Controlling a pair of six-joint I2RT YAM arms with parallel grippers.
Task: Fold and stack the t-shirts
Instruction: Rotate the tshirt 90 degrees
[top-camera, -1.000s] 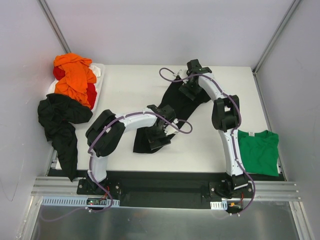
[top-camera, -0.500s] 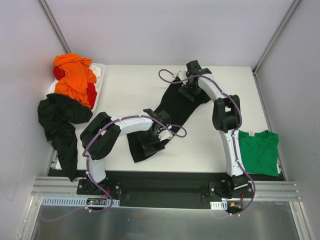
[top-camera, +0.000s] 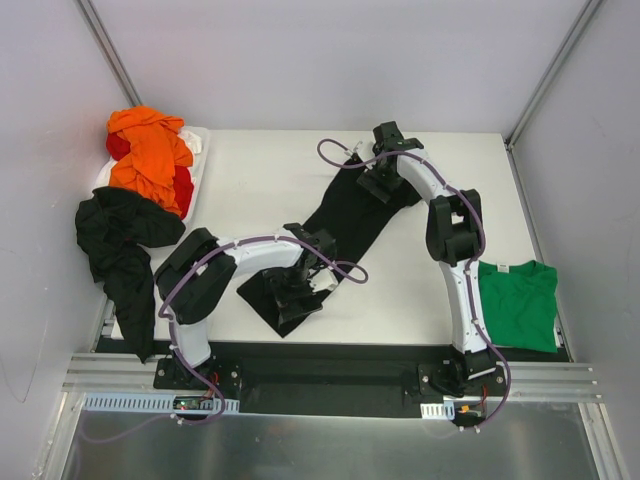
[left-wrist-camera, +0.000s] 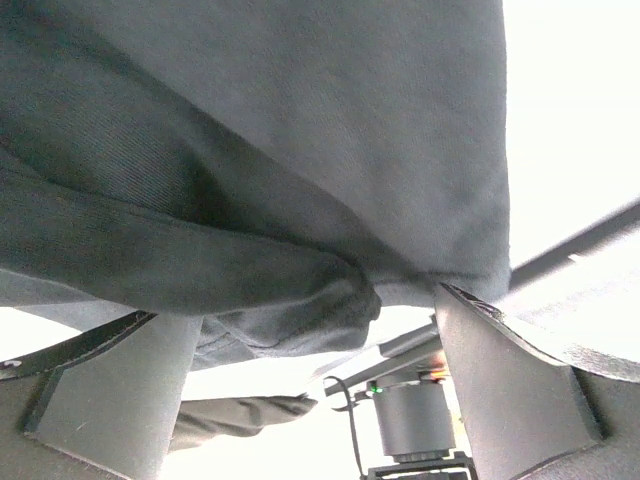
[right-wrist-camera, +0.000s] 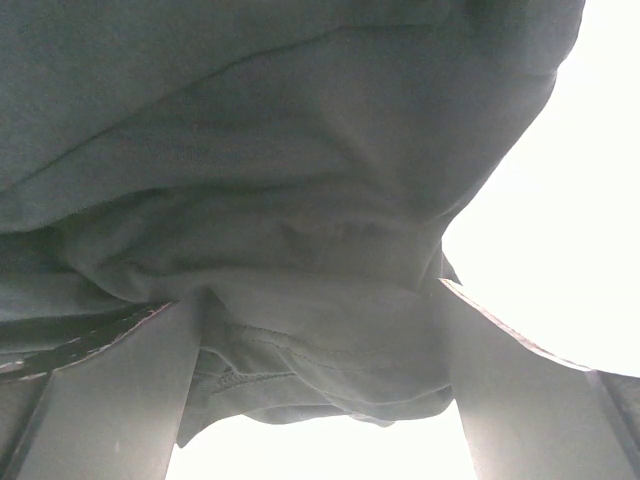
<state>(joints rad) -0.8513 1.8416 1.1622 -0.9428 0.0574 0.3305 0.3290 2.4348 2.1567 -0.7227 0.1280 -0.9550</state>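
Note:
A black t-shirt (top-camera: 345, 215) lies stretched in a diagonal strip across the middle of the table. My left gripper (top-camera: 295, 292) presses on its near end, and my right gripper (top-camera: 375, 180) presses on its far end. In the left wrist view the jaws (left-wrist-camera: 300, 300) stand wide apart, with the dark cloth (left-wrist-camera: 300, 150) draped over the tips. The right wrist view shows the same: my right gripper (right-wrist-camera: 318, 295) is open and bunched hem cloth (right-wrist-camera: 280, 150) fills the gap. A folded green t-shirt (top-camera: 517, 303) lies at the right edge.
At the far left, orange (top-camera: 150, 150) and red (top-camera: 183, 188) shirts are heaped on a white tray (top-camera: 197, 140). Another black shirt (top-camera: 120, 235) hangs over the table's left edge. Grey walls stand close on the left, back and right.
My left gripper has slid toward the near-left corner, and the near end of the black shirt came with it, drawing the strip longer. The right gripper has barely moved.

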